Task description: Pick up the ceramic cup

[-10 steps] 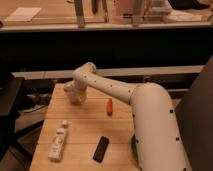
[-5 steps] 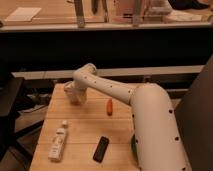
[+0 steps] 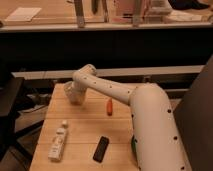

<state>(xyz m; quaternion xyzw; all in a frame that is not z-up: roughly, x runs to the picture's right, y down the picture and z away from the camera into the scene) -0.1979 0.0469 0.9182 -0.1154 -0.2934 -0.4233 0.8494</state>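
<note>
The ceramic cup [image 3: 75, 98] is a small whitish-grey cup standing near the far left corner of the wooden table [image 3: 85, 127]. My white arm reaches from the lower right across the table to it. My gripper [image 3: 70, 91] is right at the cup, at its top and right side, partly covering it. I cannot tell whether it touches the cup.
An orange object [image 3: 109, 106] lies at the table's middle, right of the cup. A white bottle [image 3: 58, 143] lies at the front left. A black device [image 3: 101, 148] lies at the front centre. A green object [image 3: 133, 145] peeks out beside my arm. A dark chair [image 3: 9, 107] stands left.
</note>
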